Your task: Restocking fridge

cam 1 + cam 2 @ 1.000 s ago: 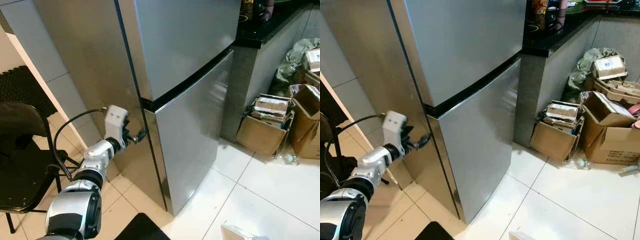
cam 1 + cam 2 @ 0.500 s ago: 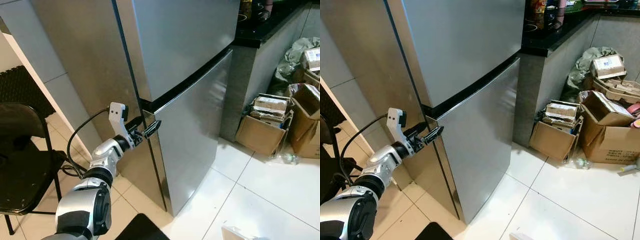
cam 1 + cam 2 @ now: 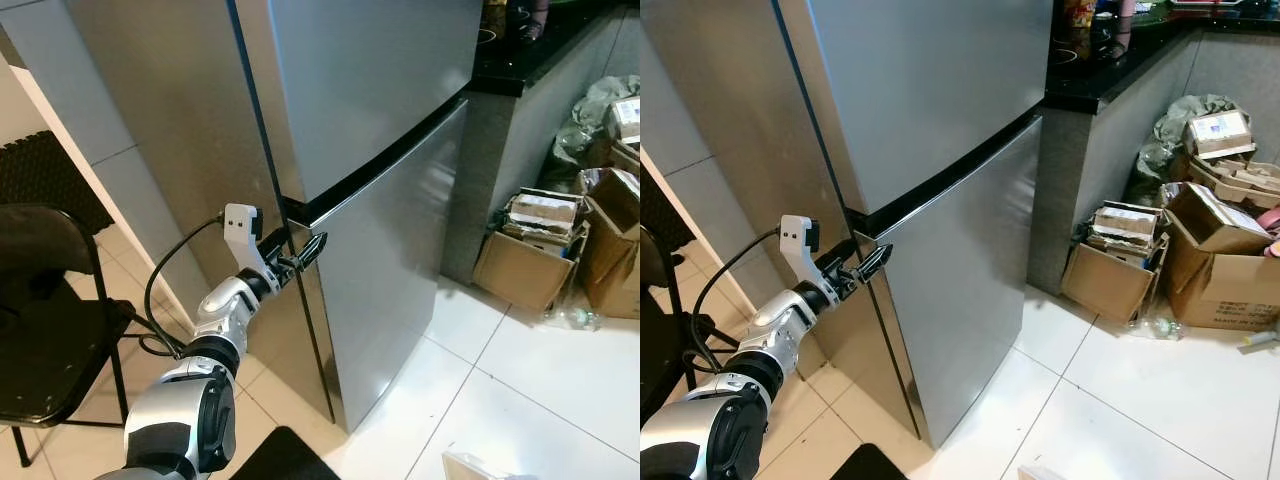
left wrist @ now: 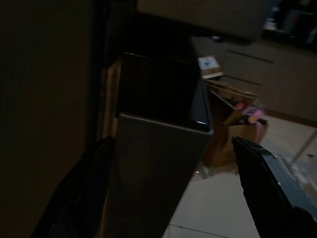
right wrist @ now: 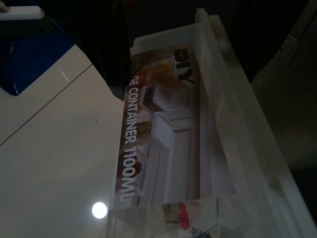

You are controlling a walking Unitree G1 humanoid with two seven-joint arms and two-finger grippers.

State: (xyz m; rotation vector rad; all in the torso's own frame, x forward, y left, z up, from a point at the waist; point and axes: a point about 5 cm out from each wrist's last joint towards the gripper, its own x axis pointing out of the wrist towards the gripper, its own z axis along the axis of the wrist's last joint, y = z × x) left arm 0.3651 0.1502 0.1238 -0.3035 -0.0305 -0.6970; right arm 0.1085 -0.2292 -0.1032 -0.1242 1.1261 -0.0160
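— White floor tiles below, black chair close by on the left. Left gripper reaching just past it, fingers spread wide around the top corner of the lower door.

— Fridge shut, then? Risk?

— Shut. Could slip off smooth steel, or pinch without catching the edge. Further right, cardboard boxes beside the counter. Right gripper: cannot tell; plastic container before its camera.

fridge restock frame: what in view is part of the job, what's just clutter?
Job:
- fridge, both doors shut
- lower door
- left gripper, open at that door's top corner
- plastic container in the right wrist view

Clutter:
- cardboard boxes
- black chair
- black counter
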